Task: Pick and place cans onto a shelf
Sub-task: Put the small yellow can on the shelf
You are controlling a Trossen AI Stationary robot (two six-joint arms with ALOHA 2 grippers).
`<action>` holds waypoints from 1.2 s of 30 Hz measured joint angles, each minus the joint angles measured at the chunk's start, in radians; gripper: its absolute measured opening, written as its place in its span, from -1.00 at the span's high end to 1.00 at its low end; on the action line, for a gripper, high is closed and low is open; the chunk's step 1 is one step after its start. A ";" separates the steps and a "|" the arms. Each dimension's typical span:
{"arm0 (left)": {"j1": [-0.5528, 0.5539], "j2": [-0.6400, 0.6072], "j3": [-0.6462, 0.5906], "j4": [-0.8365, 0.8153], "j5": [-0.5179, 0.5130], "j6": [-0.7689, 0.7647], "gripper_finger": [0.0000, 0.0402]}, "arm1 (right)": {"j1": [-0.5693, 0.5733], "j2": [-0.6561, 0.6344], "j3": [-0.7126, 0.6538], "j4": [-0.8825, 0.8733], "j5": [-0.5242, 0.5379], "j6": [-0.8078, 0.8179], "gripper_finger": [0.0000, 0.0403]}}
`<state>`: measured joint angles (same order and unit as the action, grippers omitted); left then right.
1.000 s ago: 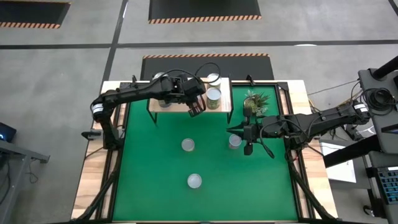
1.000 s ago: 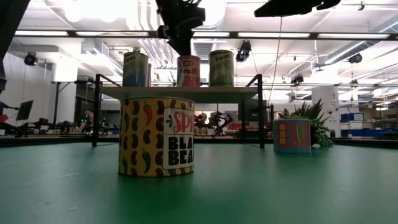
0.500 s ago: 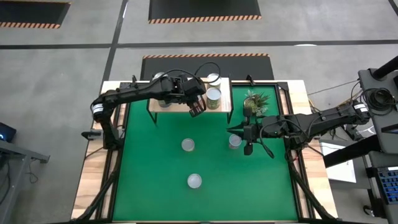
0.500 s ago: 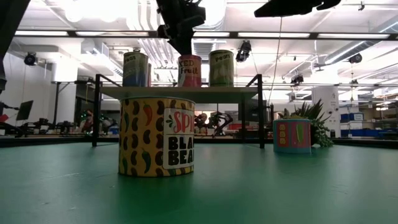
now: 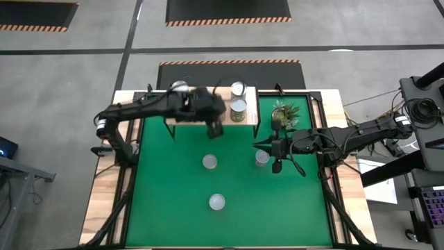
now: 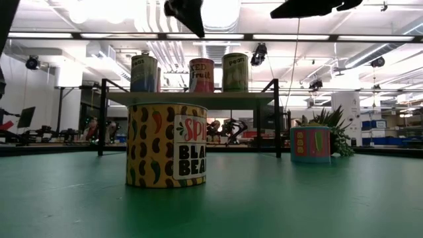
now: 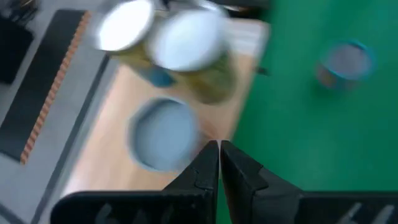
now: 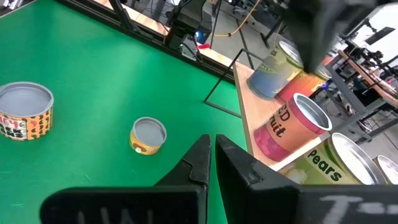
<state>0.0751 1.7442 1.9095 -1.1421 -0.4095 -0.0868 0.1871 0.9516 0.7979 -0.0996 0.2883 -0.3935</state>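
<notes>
From above, the left gripper (image 5: 215, 129) is pinched shut with nothing in it at the front edge of the shelf (image 5: 194, 118), and the right gripper (image 5: 277, 165), shut and empty too, waits by a can (image 5: 261, 157) on the green table (image 5: 173, 201). From table height, three cans (image 6: 201, 75) stand in a row on the shelf, and a bean can (image 6: 166, 145) sits close in front.

Dark jointed arms (image 5: 149, 104) — black cables

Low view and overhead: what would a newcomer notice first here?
The yellow black-beans can looms nearest on the green table. Behind it, three cans stand in a row on the wooden shelf, the pink fruit can in the middle. Above the shelf's front edge hangs the left gripper, jaws shut.
</notes>
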 joint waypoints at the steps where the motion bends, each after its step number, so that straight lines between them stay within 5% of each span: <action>1: -0.026 -0.011 -0.016 -0.007 0.002 0.000 1.00 | 0.000 0.000 0.000 0.000 0.000 0.000 0.94; 13: -0.339 -0.023 -0.245 0.033 0.024 -0.024 1.00 | 0.000 0.000 0.000 0.008 0.000 0.000 0.94; 21: -0.412 -0.011 -0.340 0.263 0.282 -0.133 1.00 | 0.000 0.000 0.000 0.009 0.000 -0.002 0.94; 28: -0.472 0.027 -0.341 0.279 0.295 -0.349 0.99 | 0.000 0.000 0.009 0.011 0.000 0.000 0.94; 36: -0.553 0.093 -0.341 0.309 0.288 -0.431 0.64 | 0.000 0.000 0.009 0.009 0.000 0.000 0.94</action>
<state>-0.4775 1.8372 1.5684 -0.8334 -0.1218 -0.5182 0.1875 0.9512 0.8070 -0.0910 0.2882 -0.3935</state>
